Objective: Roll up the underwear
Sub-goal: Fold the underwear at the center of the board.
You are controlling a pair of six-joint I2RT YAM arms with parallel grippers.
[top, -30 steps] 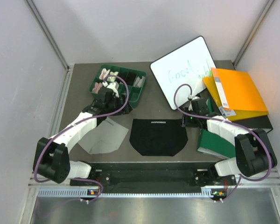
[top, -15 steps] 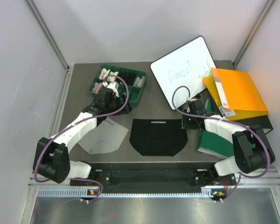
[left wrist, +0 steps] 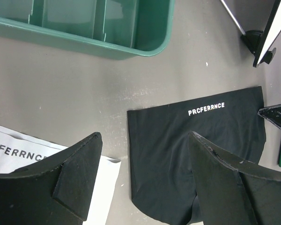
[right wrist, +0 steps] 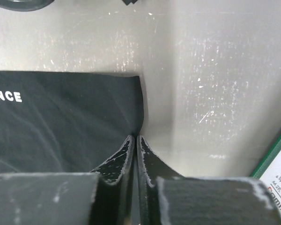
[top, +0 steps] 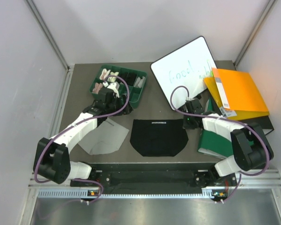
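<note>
Since a second ago we see the right gripper [right wrist: 135, 138] slide a little leftward, up to the black underwear [top: 159, 137], and draw its fingers together.

We work on a dull grey-brown table [top: 154, 101], scuffed with pale scratches in the right wrist view. Plain white walls [top: 131, 28] close it in on three sides.

The right fingers, apart a second ago, are now pressed to a thin slit. They sit on the right edge of the black underwear just below its waistband corner, and the cloth's edge runs into that slit. The black underwear has not shifted: it lies flat at the middle of the table, waistband lettering towards the far side. The grey underwear [top: 103, 140] lies flat as before, just left of the black one and apart from it. The left gripper [left wrist: 144, 138] has stayed where it was, above the table in front of the green tray [left wrist: 84, 44], fingers spread wide and holding nothing.

Small cloth rolls [top: 105, 79] fill the tray's far compartments. A whiteboard [top: 182, 70] with green writing stands at the far right, and an orange folder [top: 239, 93] lies beside it. A green binder [top: 215, 143] lies near the black underwear's right side, partly covered by the right arm. In the left wrist view the wide fingers hide part of both garments
</note>
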